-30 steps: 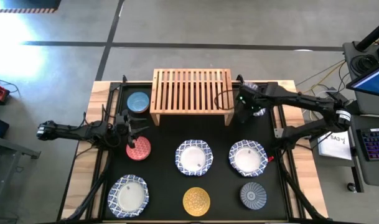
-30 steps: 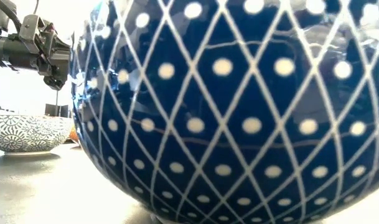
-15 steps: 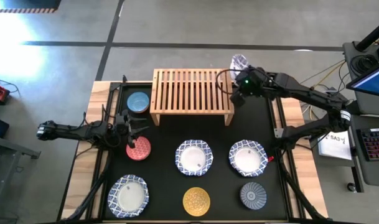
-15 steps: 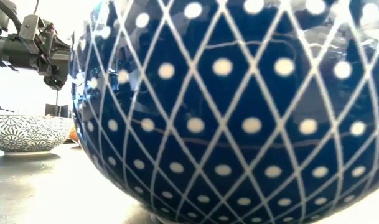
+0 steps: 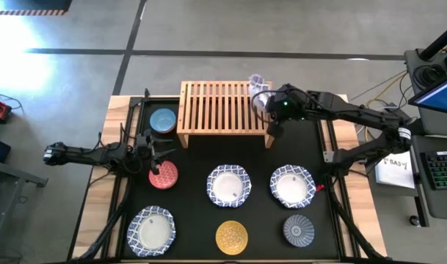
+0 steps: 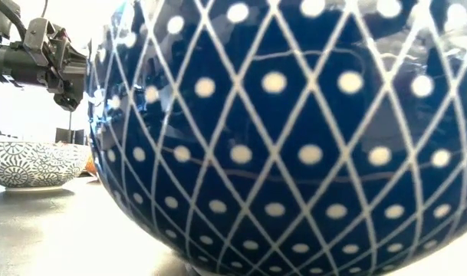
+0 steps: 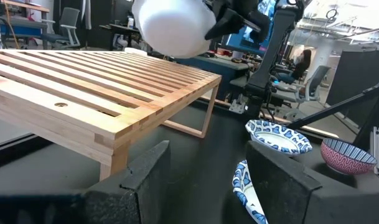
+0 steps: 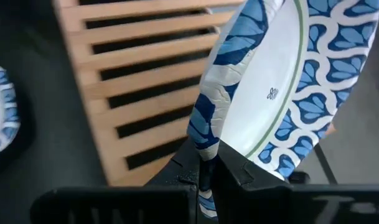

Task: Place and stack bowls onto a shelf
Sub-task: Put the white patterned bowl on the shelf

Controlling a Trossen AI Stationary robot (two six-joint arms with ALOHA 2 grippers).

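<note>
My right gripper [image 5: 270, 107] is shut on a white bowl with a blue-patterned rim [image 5: 258, 83], held over the right end of the light-wood slatted shelf [image 5: 224, 108]. The bowl also shows in the left wrist view [image 7: 173, 25] above the shelf [image 7: 102, 81]. My left gripper [image 5: 154, 154] is open and empty just above the red bowl [image 5: 163, 175]. The blue bowl [image 5: 163, 119] rests on the mat left of the shelf. Two white bowls [image 5: 227, 185] [image 5: 292, 185] rest mid-table, and a third [image 5: 151, 229], a yellow bowl [image 5: 232, 237] and a ribbed grey bowl [image 5: 299, 229] near the front. My right gripper pinches the bowl's blue-patterned rim [image 8: 205, 155] between its two fingers, one on the inner side and one on the outer. The bowl stands tilted on edge beyond the fingers, lifted clear above the shelf's top, its white underside [image 7: 177, 31] toward the table's left.
The low view is mostly filled by the dark blue dotted outer wall of a bowl [image 6: 294, 138] close to the camera, with another patterned bowl [image 6: 34, 163] behind it. A desk with a keyboard [image 5: 443, 172] stands right of the table.
My right gripper has carried the white bowl up from beside the shelf's right end, toward the table's far edge and then left, so it now hangs over the shelf's right end. The bowl has stayed tilted on edge in the hold.
</note>
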